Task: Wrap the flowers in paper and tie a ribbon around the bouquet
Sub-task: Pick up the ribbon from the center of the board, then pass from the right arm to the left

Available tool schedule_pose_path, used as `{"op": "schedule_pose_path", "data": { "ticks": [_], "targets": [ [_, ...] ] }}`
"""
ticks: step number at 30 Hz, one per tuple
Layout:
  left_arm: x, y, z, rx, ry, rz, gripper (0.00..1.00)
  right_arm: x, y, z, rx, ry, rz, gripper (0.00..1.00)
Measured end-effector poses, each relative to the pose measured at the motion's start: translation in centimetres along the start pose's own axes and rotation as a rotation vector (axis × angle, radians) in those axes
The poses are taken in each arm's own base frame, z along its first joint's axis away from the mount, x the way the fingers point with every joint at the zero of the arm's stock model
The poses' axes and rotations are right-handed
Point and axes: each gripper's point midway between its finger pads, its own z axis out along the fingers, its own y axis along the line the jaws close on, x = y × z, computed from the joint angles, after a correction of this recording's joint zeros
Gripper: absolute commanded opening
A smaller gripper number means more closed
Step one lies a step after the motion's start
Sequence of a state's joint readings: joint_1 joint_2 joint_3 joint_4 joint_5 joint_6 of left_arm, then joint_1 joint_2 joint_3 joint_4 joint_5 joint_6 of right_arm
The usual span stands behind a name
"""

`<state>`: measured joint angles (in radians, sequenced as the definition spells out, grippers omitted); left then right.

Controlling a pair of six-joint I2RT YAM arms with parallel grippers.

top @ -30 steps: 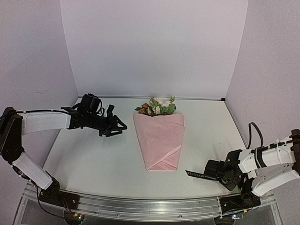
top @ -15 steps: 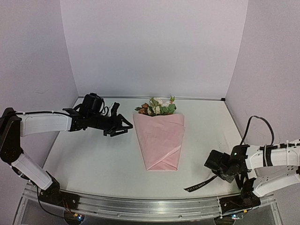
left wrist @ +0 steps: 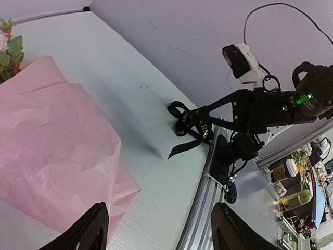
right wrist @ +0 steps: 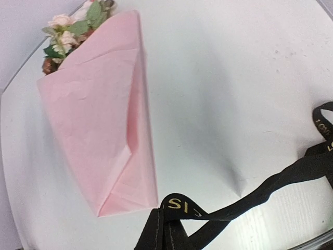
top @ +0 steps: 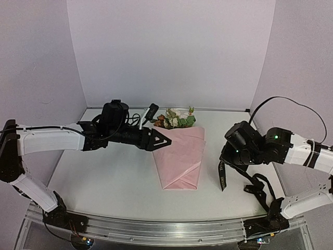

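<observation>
Black woven ribbon (right wrist: 244, 203) is pinched in my right claw (top: 226, 158), whose fingers are closed tight on it. It is a narrow, flat band with stitched edges and pale gold lettering. From the grip one length droops in a soft curve and loops back on itself, and a tail hangs down over the table (top: 104, 177), throwing a thin shadow. I cannot tell whether the tail's end touches the surface.

My left claw (left wrist: 160, 219) stands open, its two black fingers spread wide with nothing between them, poised at the far left edge of the paper (top: 179, 156).

That paper is thin, matte, pale pink tissue, creased and slightly crinkled. It is folded into a flat cone, wide at the far end and narrowing to a blunt, folded-over bottom at the near end. Inside the cone sit the flowers (top: 174, 119): the wrap hides their stems, and only cream, pink and rust blooms with green leaves poke out of the open far mouth. The bouquet (top: 177, 146) lies flat in the middle of the table between my two claws, the right claw and its ribbon apart from it on the right.

Around it are the smooth white tabletop, pale lilac walls (top: 171, 52) on three sides and a ribbed metal rail (top: 156, 229) along the near edge.
</observation>
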<state>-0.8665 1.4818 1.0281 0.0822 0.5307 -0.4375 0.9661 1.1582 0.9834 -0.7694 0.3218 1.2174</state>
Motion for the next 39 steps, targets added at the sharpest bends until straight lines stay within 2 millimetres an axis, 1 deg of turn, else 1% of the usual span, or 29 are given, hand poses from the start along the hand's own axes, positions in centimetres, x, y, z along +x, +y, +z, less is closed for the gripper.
{"op": "schedule_pose_path", "data": {
  "ticks": [3, 8, 14, 16, 18, 21, 23, 24, 25, 27, 28, 29, 30, 32, 33, 34, 36, 37, 39],
  "targets": [
    [0.3, -1.5, 1.3, 0.035, -0.004, 0.081, 0.72, 0.3, 2.5, -0.1, -0.068, 0.045, 0.016, 0.00],
    [2.4, -2.6, 3.7, 0.051, 0.024, 0.165, 0.73, 1.4, 5.9, 0.7, -0.158, 0.121, 0.088, 0.00],
    [4.7, -2.5, 5.8, 0.026, 0.067, 0.227, 0.74, 2.7, 9.9, 1.7, -0.237, 0.219, 0.199, 0.00],
    [5.1, -2.3, 6.1, 0.020, 0.075, 0.233, 0.73, 2.9, 11.2, 1.8, -0.267, 0.249, 0.235, 0.00],
    [5.3, -2.1, 6.3, 0.014, 0.080, 0.238, 0.73, 3.2, 12.3, 2.0, -0.287, 0.274, 0.264, 0.00],
    [5.4, -1.6, 6.8, -0.003, 0.078, 0.242, 0.69, 3.5, 13.5, 2.2, -0.313, 0.306, 0.296, 0.00],
    [5.3, -1.2, 7.3, -0.020, 0.073, 0.243, 0.65, 3.8, 13.9, 2.3, -0.321, 0.323, 0.314, 0.00],
    [5.2, -1.0, 7.5, -0.024, 0.071, 0.240, 0.61, 3.9, 14.0, 2.4, -0.323, 0.329, 0.319, 0.00],
    [5.2, -0.9, 7.6, -0.030, 0.070, 0.240, 0.54, 4.0, 14.1, 2.4, -0.324, 0.335, 0.323, 0.00],
    [4.9, -0.6, 7.9, -0.045, 0.059, 0.236, 0.33, 4.1, 14.2, 2.4, -0.326, 0.344, 0.329, 0.00],
    [4.8, -0.4, 8.0, -0.056, 0.052, 0.230, 0.25, 4.1, 14.3, 2.4, -0.328, 0.346, 0.330, 0.00],
    [4.6, -0.2, 8.0, -0.069, 0.045, 0.232, 0.09, 4.1, 14.4, 2.4, -0.331, 0.347, 0.330, 0.06],
    [4.4, 0.0, 8.0, -0.080, 0.036, 0.225, 0.02, 4.1, 14.4, 2.3, -0.335, 0.349, 0.329, 0.15],
    [4.1, 0.4, 7.9, -0.109, 0.019, 0.223, 0.00, 4.0, 14.7, 2.3, -0.347, 0.340, 0.320, 0.32],
    [4.0, 0.6, 7.9, -0.127, 0.010, 0.215, 0.00, 3.7, 14.7, 2.3, -0.352, 0.335, 0.322, 0.43],
    [3.9, 0.9, 7.8, -0.148, 0.002, 0.211, 0.00, 3.5, 14.7, 2.2, -0.361, 0.327, 0.308, 0.53],
    [3.7, 1.5, 7.3, -0.191, -0.017, 0.204, 0.00, 3.4, 14.4, 2.0, -0.369, 0.320, 0.277, 0.65],
    [3.5, 1.7, 6.8, -0.213, -0.029, 0.200, 0.00, 3.3, 14.1, 1.9, -0.373, 0.315, 0.255, 0.70],
    [2.9, 1.9, 5.9, -0.248, -0.055, 0.194, 0.00, 3.2, 13.0, 1.5, -0.371, 0.308, 0.200, 0.75]
  ]
}}
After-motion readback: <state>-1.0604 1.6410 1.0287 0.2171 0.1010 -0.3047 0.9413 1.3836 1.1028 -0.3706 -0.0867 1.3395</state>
